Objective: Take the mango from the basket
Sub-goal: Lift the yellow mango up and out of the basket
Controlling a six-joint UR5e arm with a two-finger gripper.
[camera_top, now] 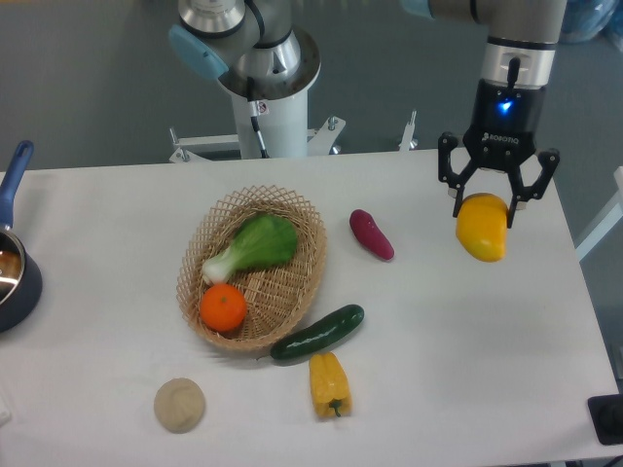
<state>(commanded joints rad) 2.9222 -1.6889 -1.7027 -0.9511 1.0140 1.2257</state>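
The mango (483, 228), smooth and yellow-orange, hangs in my gripper (486, 206) at the right side of the table, lifted above the white cloth. The jaws are shut on its upper part, one finger on each side. The oval wicker basket (295, 219) lies left of centre, well away from the gripper. It holds a green leafy vegetable (254, 245) and a round orange (224, 307).
A purple sweet potato (372, 234) lies between basket and gripper. A dark green cucumber (317, 333) rests against the basket's front edge, with a yellow bell pepper (329, 383) below it. A beige round lump (179, 404) sits front left. A blue-handled pot (12, 268) stands at the left edge.
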